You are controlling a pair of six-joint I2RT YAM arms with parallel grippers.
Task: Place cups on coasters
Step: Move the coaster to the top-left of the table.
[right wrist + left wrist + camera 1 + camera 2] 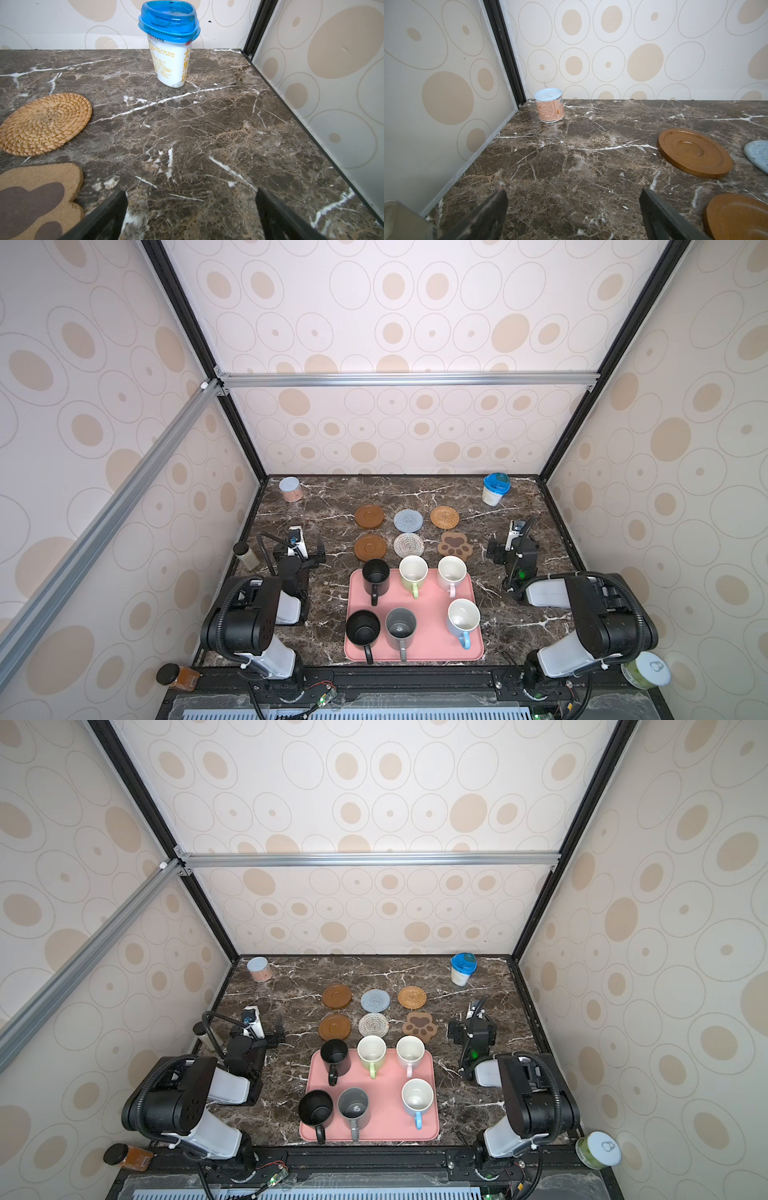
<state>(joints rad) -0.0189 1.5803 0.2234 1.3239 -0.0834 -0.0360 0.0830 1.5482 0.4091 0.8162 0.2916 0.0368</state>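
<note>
Six cups stand on the pink tray (432, 614): black (376, 574), light green (413, 572) and white-pink (452, 571) at the back, black (363, 628), grey (400, 626) and white-blue (463, 618) in front. Behind the tray lie six bare coasters: two wooden discs (369, 516) (370, 547), blue-grey woven (408, 520), whitish woven (408, 544), rattan (444, 517) and paw-shaped (455, 545). My left gripper (305, 545) (573, 199) hangs open and empty left of the discs. My right gripper (511, 541) (191, 199) is open and empty right of the paw.
A pinkish can (291, 488) stands at the back left corner and a white jar with a blue lid (494, 488) at the back right. A small bottle (247, 556) stands by the left wall, close to my left gripper. Patterned walls close in three sides.
</note>
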